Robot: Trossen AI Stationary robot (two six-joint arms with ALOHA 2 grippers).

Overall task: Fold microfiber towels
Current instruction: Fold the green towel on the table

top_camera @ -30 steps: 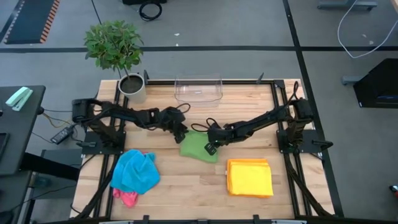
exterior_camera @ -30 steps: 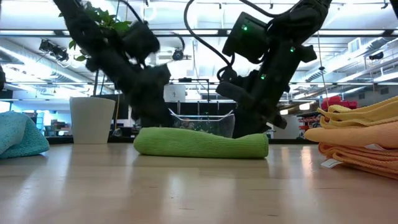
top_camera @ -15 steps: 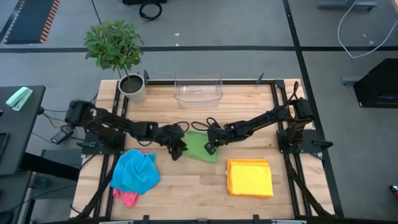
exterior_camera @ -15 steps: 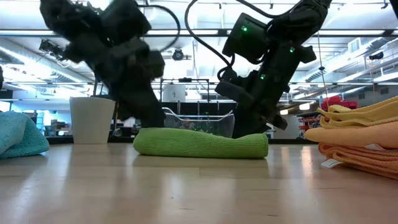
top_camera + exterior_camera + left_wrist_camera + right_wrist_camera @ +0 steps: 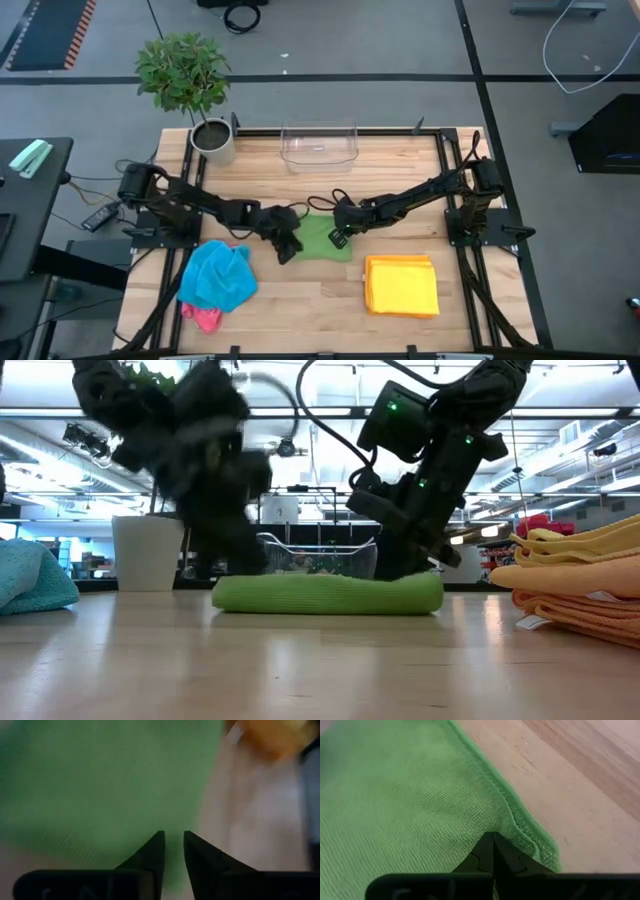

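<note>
A green microfiber towel (image 5: 322, 238) lies folded on the table's middle, seen as a thick flat roll in the low view (image 5: 325, 593). My right gripper (image 5: 338, 238) is shut on it near its right edge. My left gripper (image 5: 288, 247) hovers at the towel's near-left corner. In its wrist view, blurred, its fingertips (image 5: 173, 840) stand a narrow gap apart over the green cloth; whether they touch it I cannot tell. A blue towel (image 5: 218, 275) lies crumpled on a pink one (image 5: 205, 318) at the near left. My right gripper pinches the green towel just inside its hemmed edge (image 5: 517, 827), close to a corner (image 5: 551, 865). The fingers slant down from the table's right side. The cloth puckers around their tips; one layer or several, I cannot tell. The towel stays flat on the table.
A stack of folded yellow and orange towels (image 5: 402, 285) sits at the near right. A clear plastic bin (image 5: 320, 143) stands at the far edge, a potted plant (image 5: 208, 135) at the far left corner. Bare wood (image 5: 310, 310) shows along the near edge.
My left gripper has swung from the towel's far-left side toward the table's near edge, ending at the towel's near-left corner. The green towel now lies a little flatter and longer, its right end slightly farther right in the low view. My right gripper has kept still.
</note>
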